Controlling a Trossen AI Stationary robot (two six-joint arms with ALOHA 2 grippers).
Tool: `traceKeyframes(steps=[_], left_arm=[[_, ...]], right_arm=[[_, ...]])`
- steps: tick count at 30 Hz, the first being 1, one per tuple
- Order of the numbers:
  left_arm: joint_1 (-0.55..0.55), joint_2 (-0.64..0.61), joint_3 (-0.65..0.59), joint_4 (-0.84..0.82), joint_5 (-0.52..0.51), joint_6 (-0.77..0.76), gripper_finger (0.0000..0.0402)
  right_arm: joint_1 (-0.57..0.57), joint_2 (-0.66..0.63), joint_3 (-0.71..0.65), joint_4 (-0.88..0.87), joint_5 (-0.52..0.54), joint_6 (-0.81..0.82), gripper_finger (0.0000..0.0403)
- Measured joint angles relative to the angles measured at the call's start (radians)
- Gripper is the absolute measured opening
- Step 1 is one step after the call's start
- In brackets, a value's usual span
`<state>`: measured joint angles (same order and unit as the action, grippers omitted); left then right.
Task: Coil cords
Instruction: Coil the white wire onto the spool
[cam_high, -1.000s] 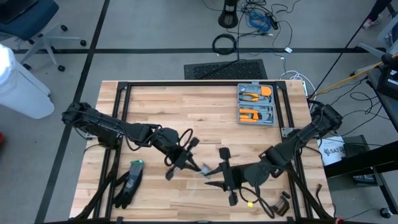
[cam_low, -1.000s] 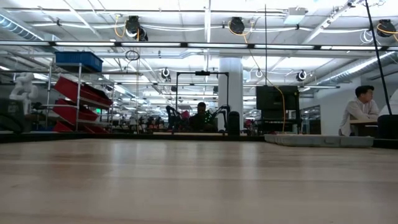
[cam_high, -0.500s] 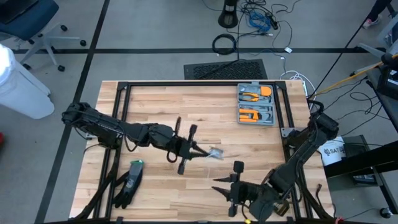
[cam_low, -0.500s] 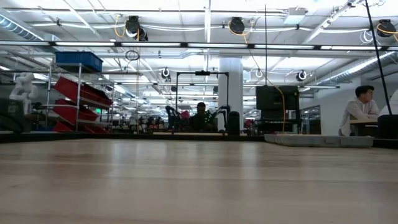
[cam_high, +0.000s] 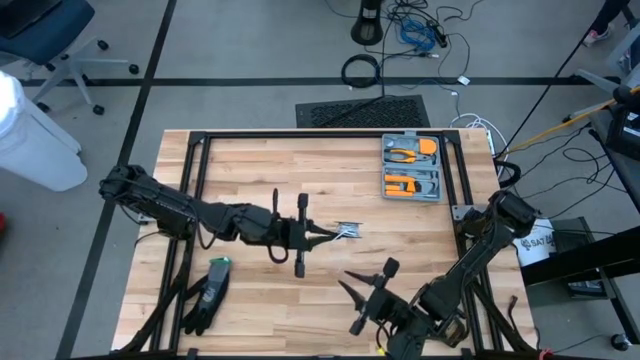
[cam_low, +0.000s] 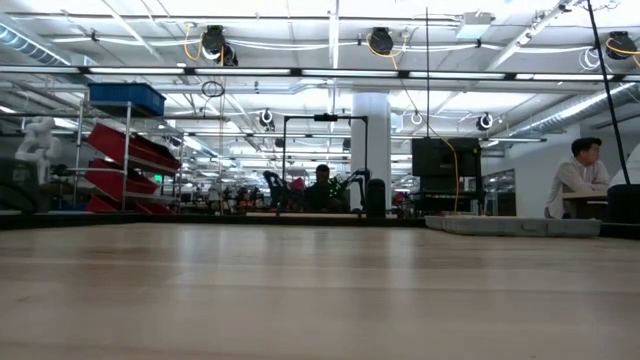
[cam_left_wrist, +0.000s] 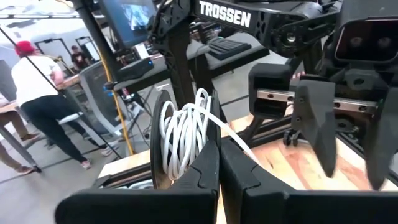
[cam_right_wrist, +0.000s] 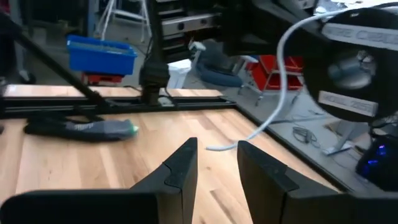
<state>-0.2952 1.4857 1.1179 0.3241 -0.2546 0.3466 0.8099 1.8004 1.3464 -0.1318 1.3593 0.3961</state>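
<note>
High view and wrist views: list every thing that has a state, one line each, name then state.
left pincer: shut on the cord, above the table's middle.
cord: white, wound into loops, pinched between the left pincer's fingers, one loose end trailing.
right pincer: open, holding nothing, near the table's front edge.
tool case: lid open, orange-handled tools inside.
black glove: lying flat on the table, untouched.

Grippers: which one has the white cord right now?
The left gripper, mid-table, jaws shut on the coiled white cord. The right gripper sits nearer the front edge, open and empty.
</note>
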Motion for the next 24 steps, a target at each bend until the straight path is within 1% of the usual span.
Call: traceKeyframes(steps=[2, 7, 10, 12, 19, 24], left_arm=[[-0.007, 0.000, 0.000, 0.005, -0.012, 0.000, 0.0000], [-0.017, 0.000, 0.000, 0.008, -0.037, 0.000, 0.0000], [-0.020, 0.000, 0.000, 0.008, -0.039, 0.000, 0.0000], [-0.020, 0.000, 0.000, 0.008, -0.039, 0.000, 0.0000], [-0.020, 0.000, 0.000, 0.004, -0.039, -0.001, 0.0000], [-0.020, 0.000, 0.000, 0.003, -0.039, -0.001, 0.0000]], right_arm=[[0.001, 0.003, 0.000, 0.000, 0.025, 0.000, 0.0102], [-0.002, 0.004, 0.000, 0.001, 0.028, 0.011, 0.0102], [-0.004, 0.004, 0.000, 0.000, 0.025, -0.049, 0.0102], [-0.001, 0.004, 0.000, 0.000, 0.028, -0.130, 0.0102], [0.027, 0.004, 0.000, 0.003, 0.028, -0.516, 0.0102], [0.025, 0.005, 0.000, 0.092, 0.026, -0.778, 0.0102]])
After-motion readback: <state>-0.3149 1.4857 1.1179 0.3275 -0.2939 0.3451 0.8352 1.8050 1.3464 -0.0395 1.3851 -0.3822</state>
